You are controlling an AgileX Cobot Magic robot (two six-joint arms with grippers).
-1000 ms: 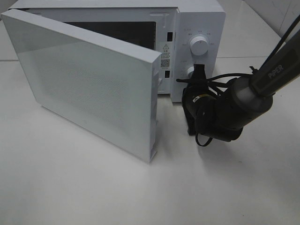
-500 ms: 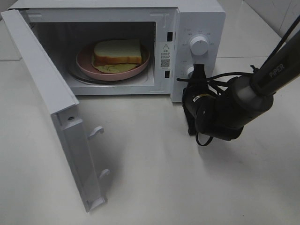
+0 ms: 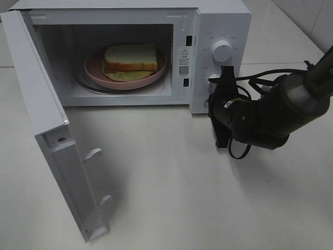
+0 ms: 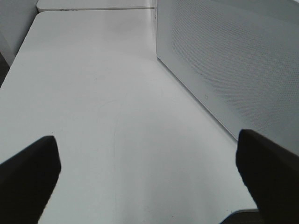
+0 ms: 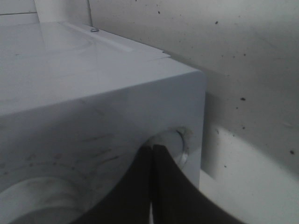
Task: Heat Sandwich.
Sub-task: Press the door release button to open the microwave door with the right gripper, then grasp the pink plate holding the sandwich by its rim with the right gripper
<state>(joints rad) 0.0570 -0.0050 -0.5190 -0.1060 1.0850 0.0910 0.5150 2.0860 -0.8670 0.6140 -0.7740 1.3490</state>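
The sandwich (image 3: 130,57), white bread over a yellowish-green layer, lies on a round pink plate (image 3: 96,73) inside the open white microwave (image 3: 218,21). Its door (image 3: 36,94) stands swung far out to the left. My right gripper (image 3: 223,75) is shut, its tips against the lower knob (image 3: 213,79) on the control panel. In the right wrist view the fingertips (image 5: 152,154) press together right at that knob (image 5: 180,140). My left gripper (image 4: 147,144) is open over bare table, its dark fingers (image 4: 28,177) wide apart, beside the door's perforated outer face (image 4: 233,60). It does not show in the exterior view.
An upper knob (image 3: 222,51) sits above the lower one. Black cables loop around the right arm (image 3: 270,112). Two door latch hooks (image 3: 93,153) stick out of the door's inner edge. The white table (image 3: 171,198) stretches in front of the microwave.
The microwave door has swung from partly covering the opening to wide open on the left, revealing the sandwich and plate. My right arm has shifted slightly right, tips still at the lower knob.
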